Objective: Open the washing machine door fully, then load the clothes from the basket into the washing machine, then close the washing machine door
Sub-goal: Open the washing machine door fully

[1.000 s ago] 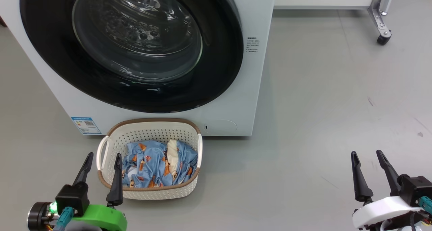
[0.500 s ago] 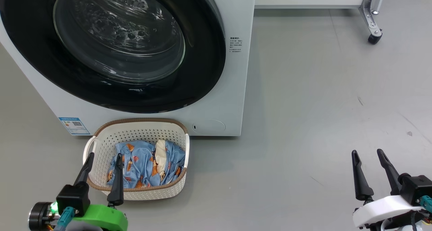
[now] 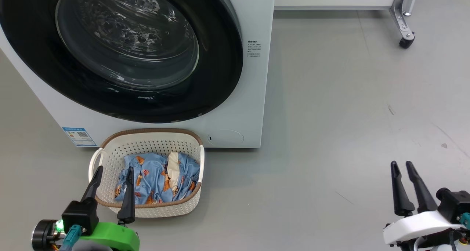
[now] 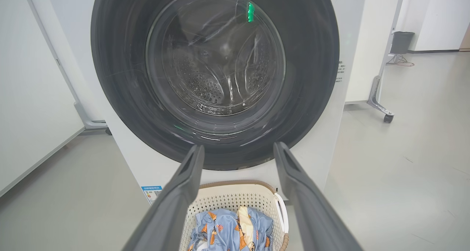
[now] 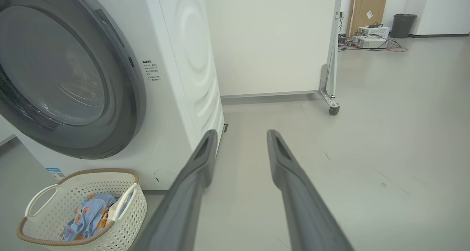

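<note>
Large round door (image 3: 126, 42), glossy black rim around bulging clear glass, appears shut against the white front-loading washing machine (image 3: 253, 108). A cream perforated plastic basket (image 3: 147, 145) with a brown woven rim stands on the floor just before the machine and holds crumpled light-blue printed clothes (image 3: 158, 181). Left gripper (image 3: 114, 168) is spread wide and empty, near the basket. Right gripper (image 3: 401, 163) is empty, its fingers parted but narrower than a second ago. The left wrist view shows the perforated steel drum (image 4: 205, 86) through the glass.

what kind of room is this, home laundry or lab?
Probably a lab or office test space, not a home: the washing machine stands free on a bare grey floor, beside a white partition on casters, with electronics boxes and loose cables on the floor behind.
</note>
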You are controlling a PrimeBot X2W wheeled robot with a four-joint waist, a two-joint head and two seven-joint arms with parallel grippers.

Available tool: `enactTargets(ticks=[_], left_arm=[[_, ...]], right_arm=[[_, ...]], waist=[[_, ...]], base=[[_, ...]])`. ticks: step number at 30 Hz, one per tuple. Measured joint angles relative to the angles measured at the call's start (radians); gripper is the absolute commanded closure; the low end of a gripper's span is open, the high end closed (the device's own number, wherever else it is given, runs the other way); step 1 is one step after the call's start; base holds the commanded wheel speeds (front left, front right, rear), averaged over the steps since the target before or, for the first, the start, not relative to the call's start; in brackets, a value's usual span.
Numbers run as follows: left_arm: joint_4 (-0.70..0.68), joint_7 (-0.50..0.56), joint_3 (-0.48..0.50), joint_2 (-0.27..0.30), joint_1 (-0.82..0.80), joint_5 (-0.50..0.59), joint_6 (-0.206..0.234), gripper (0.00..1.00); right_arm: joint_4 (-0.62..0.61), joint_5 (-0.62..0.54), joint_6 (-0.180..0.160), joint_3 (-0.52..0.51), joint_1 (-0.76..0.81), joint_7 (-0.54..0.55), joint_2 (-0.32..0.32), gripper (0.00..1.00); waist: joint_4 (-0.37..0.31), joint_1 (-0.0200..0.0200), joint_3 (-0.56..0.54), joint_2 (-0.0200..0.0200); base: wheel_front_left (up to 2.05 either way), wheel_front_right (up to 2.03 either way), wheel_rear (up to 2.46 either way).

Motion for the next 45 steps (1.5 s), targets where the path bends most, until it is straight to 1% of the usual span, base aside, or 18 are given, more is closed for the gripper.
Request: enactTargets(ticks=[6,13,16,23,25,28,31,32,33,34,36,40,45], left_arm=[[0.0,0.0,0.0,-0.001,0.0,0.0,0.0,0.0],[0.0,0.0,0.0,-0.001,0.001,0.0,0.0,0.0],[0.0,0.0,0.0,-0.002,0.001,0.0,0.0,0.0],[-0.001,0.0,0.0,-0.002,0.001,-0.002,0.0,0.0],[-0.002,0.0,-0.002,-0.003,0.001,-0.002,0.0,0.0],[-0.006,0.0,-0.012,-0.003,0.001,-0.007,0.0,0.0],[-0.009,0.0,-0.026,-0.003,0.001,-0.007,0.0,0.0],[-0.009,0.0,-0.032,-0.003,0.001,-0.007,0.0,0.0],[-0.01,0.0,-0.043,-0.003,0.001,-0.007,0.0,0.0],[-0.012,0.0,-0.049,-0.003,0.0,-0.007,0.0,0.0],[-0.017,0.0,-0.067,-0.003,-0.001,-0.007,0.0,0.0],[-0.027,0.0,-0.08,-0.003,-0.005,-0.016,0.0,0.0],[-0.039,0.0,-0.082,0.001,-0.007,-0.027,0.0,0.0]], right_arm=[[0.001,0.072,0.0,-0.01,0.0,-0.002,0.027,1.0],[0.0,0.232,0.0,-0.059,0.001,-0.002,0.062,1.0],[0.0,0.361,0.0,-0.09,0.001,-0.002,0.08,1.0],[0.01,0.764,0.0,-0.145,0.0,-0.003,0.083,1.0],[0.02,0.879,0.0,-0.146,0.0,-0.003,0.081,1.0],[0.04,1.033,0.0,-0.113,-0.011,0.003,0.079,1.0],[0.035,1.179,0.0,-0.124,-0.046,0.059,0.081,1.0],[0.03,1.228,0.0,-0.143,-0.058,0.075,0.081,1.0],[0.012,1.326,0.0,-0.185,-0.069,0.114,0.078,1.0],[0.001,1.374,0.0,-0.207,-0.071,0.127,0.079,1.0],[-0.006,1.452,0.0,-0.26,-0.073,0.155,0.079,1.0],[-0.006,1.546,0.0,-0.352,-0.076,0.209,0.071,1.0],[0.013,1.605,0.0,-0.397,-0.098,0.3,0.016,1.0]], waist=[[0.0,0.0,-0.002,0.0],[-0.001,0.0,-0.002,0.0],[-0.001,0.0,-0.003,0.0],[-0.003,0.0,0.005,0.0],[-0.003,0.0,0.009,0.0],[0.0,0.0,0.019,0.0],[0.004,0.0,0.034,0.0],[0.006,0.0,0.039,0.0],[0.011,0.0,0.05,0.0],[0.014,0.0,0.055,0.0],[0.02,0.0,0.068,0.0],[0.035,0.0,0.094,0.0],[0.052,0.0,0.135,0.0]], base=[[0.0,0.0,0.0],[0.0,0.0,0.0],[0.0,0.0,0.0],[0.0,0.0,0.0],[0.0,0.0,0.0],[0.0,0.0,0.0],[0.0,0.0,0.0],[0.0,0.0,0.0],[0.0,0.0,0.0],[0.0,0.0,0.0],[0.0,0.0,0.0],[0.0,0.0,0.0],[0.0,0.0,0.0]])
